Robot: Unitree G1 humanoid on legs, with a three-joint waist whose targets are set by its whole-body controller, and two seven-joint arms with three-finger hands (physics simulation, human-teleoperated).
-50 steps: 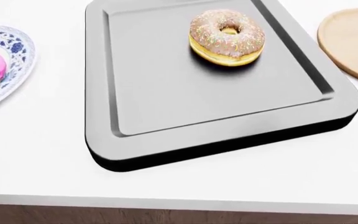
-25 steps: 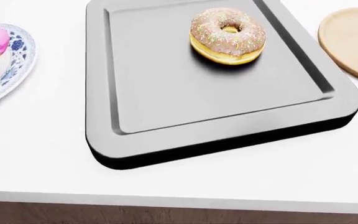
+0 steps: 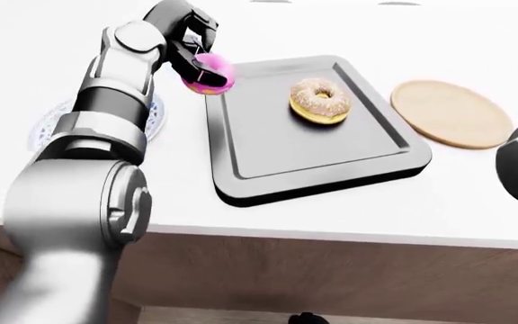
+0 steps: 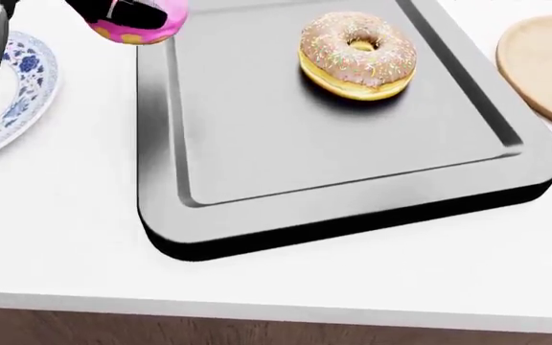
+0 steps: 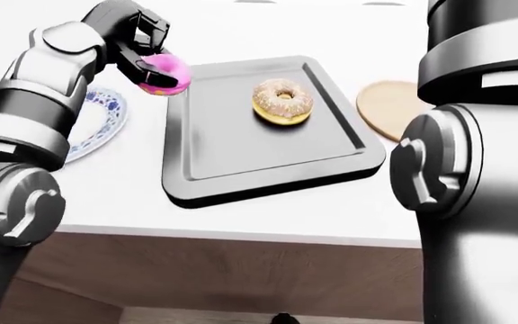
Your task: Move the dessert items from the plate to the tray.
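A grey tray (image 3: 313,162) lies on the white counter with a sprinkled brown-frosted donut (image 3: 319,100) in its upper part. My left hand (image 3: 193,59) is shut on a pink-frosted donut (image 3: 209,75) and holds it in the air over the tray's upper left edge. The pink donut also shows at the top left of the head view (image 4: 127,25). A blue-patterned white plate (image 5: 97,128) sits left of the tray, partly hidden by my left arm. My right arm fills the right side of the right-eye view; its hand does not show.
A round wooden board (image 3: 452,113) lies right of the tray. The counter's near edge (image 3: 331,233) runs across the lower part of the eye views, with a wood-coloured cabinet face below it.
My left hand has lifted the pink donut off the plate and carried it rightwards to the tray's upper left edge. The sprinkled donut has not moved.
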